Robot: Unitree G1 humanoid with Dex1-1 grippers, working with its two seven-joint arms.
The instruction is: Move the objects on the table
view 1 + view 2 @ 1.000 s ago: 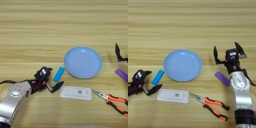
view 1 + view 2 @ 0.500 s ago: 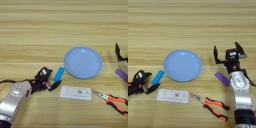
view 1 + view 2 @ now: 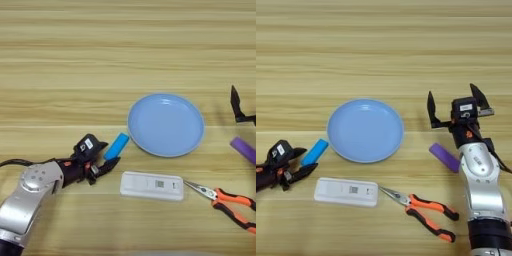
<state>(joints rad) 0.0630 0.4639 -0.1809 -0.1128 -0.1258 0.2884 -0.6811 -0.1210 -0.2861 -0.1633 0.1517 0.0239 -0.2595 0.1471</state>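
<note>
My left gripper point(image 3: 111, 153) rests low on the table point(image 3: 75, 60) at the left, fingers open. The near end of the bright-blue block point(image 3: 116, 146) lies right at the gap between them, not clamped. The round light-blue plate point(image 3: 365, 130) sits empty in the middle. In front of it lies the white remote-like device point(image 3: 346, 192). My right gripper point(image 3: 455, 102) stands at the right with its fingers spread wide and holds nothing. The purple block point(image 3: 445, 156) lies flat just in front of it, beside the right forearm.
Orange-handled pliers point(image 3: 423, 210) lie to the right of the remote, their tips pointing towards it. A black cable point(image 3: 15, 162) trails from the left arm near the left edge. Bare wooden planks stretch across the far half of the table.
The left gripper's lower finger has swung in nearer the blue block's near end. The right arm and the other objects have not moved.
</note>
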